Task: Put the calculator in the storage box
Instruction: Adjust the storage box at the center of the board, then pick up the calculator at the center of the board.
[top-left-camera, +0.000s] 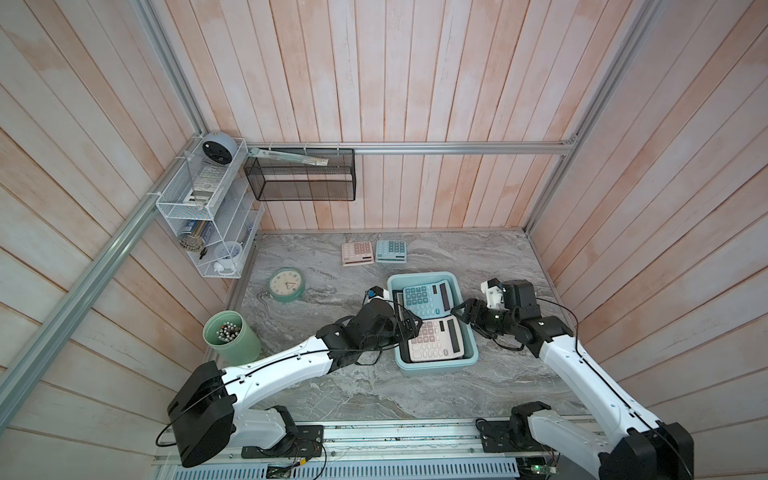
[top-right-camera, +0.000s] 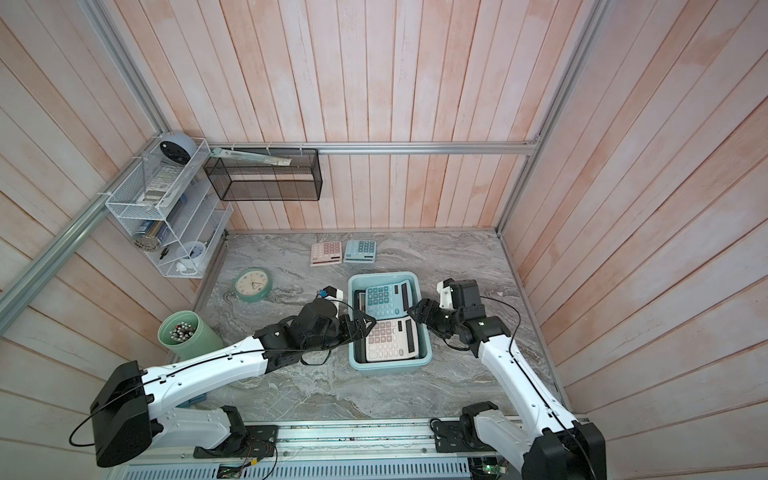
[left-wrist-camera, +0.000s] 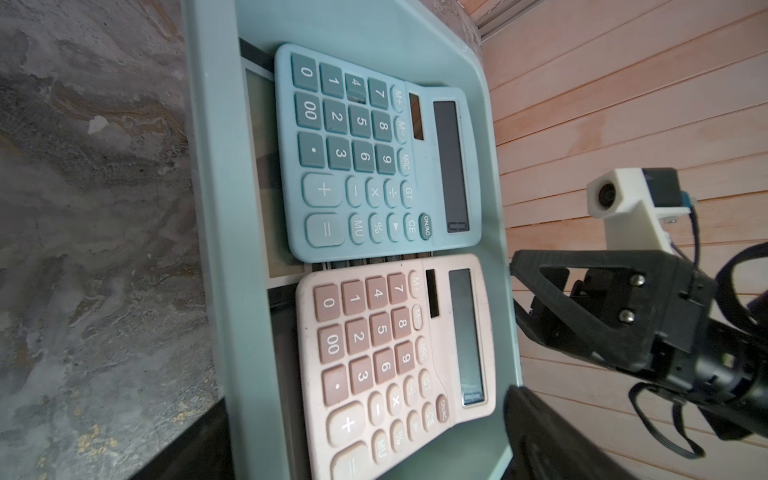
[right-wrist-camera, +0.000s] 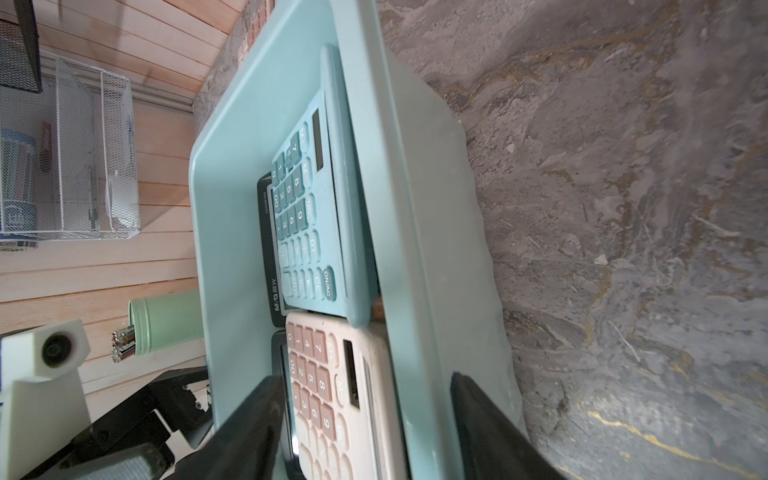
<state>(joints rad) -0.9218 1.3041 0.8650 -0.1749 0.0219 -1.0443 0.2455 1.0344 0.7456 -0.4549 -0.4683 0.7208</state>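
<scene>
Hovering at the storage box with both pairs of jaws empty.

My left jaws stand spread as wide as they go above the box's left rim. My right jaws are part open astride its right wall, one side inside over the boxed pink calculator, the other outside, gripping nothing. The boxed teal calculator lies just beyond, on a black calculator. On the far surface, well apart from the box, lie a loose pink calculator and, just right of it, a loose teal calculator. I judge them light, stiff, smooth slabs lying low. I'd pinch the side edges, off keys and screen.
</scene>
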